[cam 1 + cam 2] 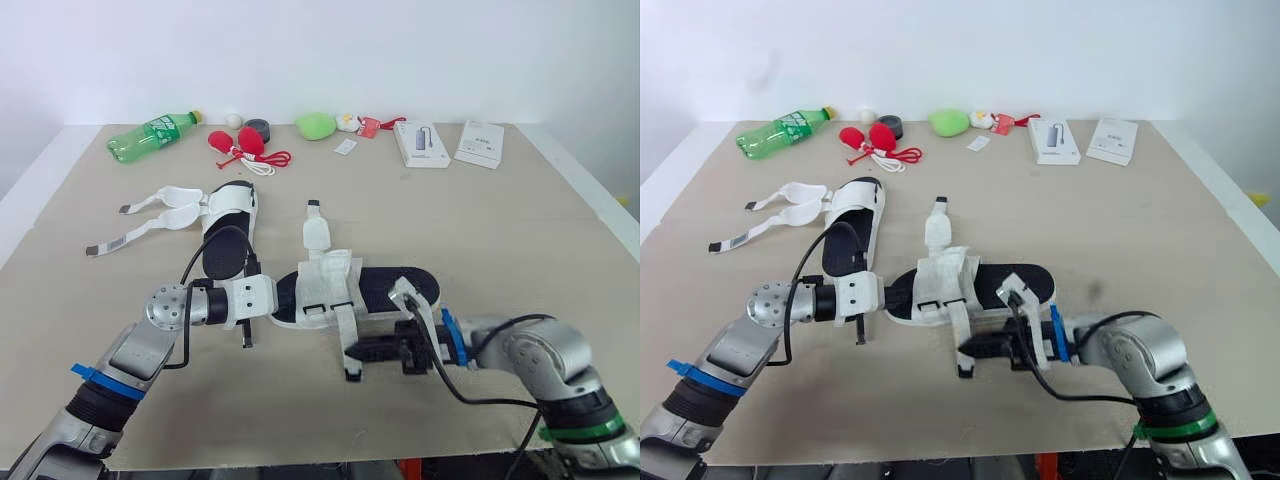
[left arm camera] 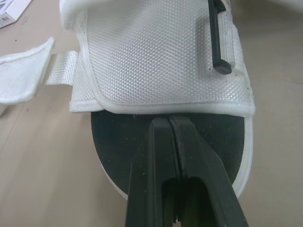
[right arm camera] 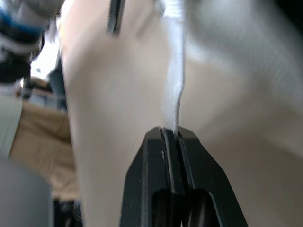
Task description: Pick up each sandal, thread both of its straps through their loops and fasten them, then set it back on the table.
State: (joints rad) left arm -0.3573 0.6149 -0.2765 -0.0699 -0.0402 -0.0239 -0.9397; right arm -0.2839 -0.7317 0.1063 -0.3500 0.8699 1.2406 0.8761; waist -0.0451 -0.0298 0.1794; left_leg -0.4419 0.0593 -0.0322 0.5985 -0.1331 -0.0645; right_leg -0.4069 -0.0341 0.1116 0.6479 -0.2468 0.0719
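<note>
Two sandals lie on the table [image 1: 500,240], both white with black soles. The nearer sandal [image 1: 395,285] lies crosswise at the middle of the table, between the two arms. Its back strap [image 1: 317,232] lies flat and unfastened, pointing toward the far edge. Its front strap [image 1: 346,330] runs off the sole toward the near edge. The right gripper [image 3: 170,135] has its fingers pinched tight on that strap, with the white webbing caught edge-on between them. The left gripper [image 2: 169,123] sits at the sandal's other end with its fingers pressed together and no gap. Their tips are over the black sole, right at the hem of the white upper; whether they pinch anything I cannot tell. The farther sandal [image 1: 230,225] lies just behind the left arm, pointing away. Its two loose straps [image 1: 150,212] are spread out to the left on the table. A green bottle [image 1: 152,136] and a white box [image 1: 421,143] lie along the far edge.
</note>
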